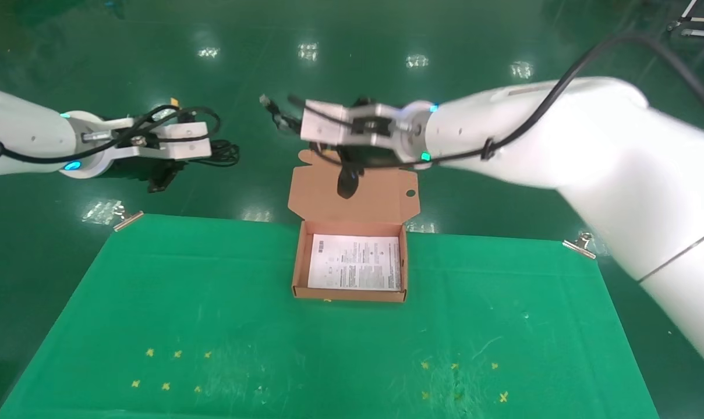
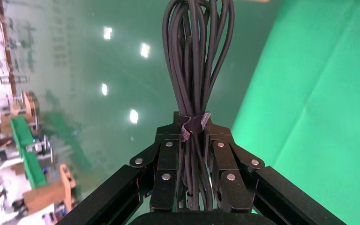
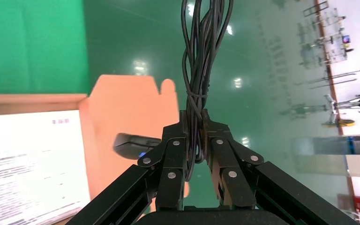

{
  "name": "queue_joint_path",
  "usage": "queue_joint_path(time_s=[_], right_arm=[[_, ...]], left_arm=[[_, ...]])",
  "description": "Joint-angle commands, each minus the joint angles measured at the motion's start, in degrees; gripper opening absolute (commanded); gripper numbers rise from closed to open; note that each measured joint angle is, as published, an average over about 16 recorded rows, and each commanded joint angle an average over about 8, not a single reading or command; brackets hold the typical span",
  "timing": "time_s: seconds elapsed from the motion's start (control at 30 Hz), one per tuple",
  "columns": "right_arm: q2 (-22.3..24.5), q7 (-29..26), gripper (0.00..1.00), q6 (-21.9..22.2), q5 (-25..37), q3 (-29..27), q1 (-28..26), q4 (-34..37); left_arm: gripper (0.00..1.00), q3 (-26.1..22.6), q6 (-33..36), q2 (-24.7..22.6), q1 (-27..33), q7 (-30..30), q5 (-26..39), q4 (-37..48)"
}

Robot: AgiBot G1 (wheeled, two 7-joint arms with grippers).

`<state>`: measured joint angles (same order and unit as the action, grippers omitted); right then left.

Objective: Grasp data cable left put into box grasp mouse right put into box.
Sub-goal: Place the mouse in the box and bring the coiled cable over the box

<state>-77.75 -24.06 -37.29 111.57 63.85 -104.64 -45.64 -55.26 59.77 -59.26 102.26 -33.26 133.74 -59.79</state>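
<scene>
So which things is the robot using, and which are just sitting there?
Using: data cable in the left gripper; mouse hanging by its cord from the right gripper; open box.
Just there: green cloth; two metal clips; yellow crosses.

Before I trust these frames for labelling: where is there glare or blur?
Head view: lamp glare dots the glossy floor; the right gripper looks motion-blurred. Right wrist view: the leaflet in the box is washed out. Left wrist view: the cable is sharp.

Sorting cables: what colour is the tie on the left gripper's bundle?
Dark purplish-grey tie, clearest in the left wrist view.
</scene>
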Motion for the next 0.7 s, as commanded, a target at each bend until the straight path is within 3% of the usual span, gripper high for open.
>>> queue_joint_path(time_s=[0.03, 0.7], right_arm=[[-0.2, -0.2, 0.0, 0.3, -0.2, 0.9, 0.6, 0.3], [-1.0, -2.9, 0.0, 4.0, -9.2, 13.7, 4.4, -1.1]], left_arm=[[0.0, -0.3, 0.5, 0.3, -0.1, -0.6, 1.0, 0.0], [0.0, -0.4, 1.0, 0.4, -0.3, -1.7, 1.9, -0.8]])
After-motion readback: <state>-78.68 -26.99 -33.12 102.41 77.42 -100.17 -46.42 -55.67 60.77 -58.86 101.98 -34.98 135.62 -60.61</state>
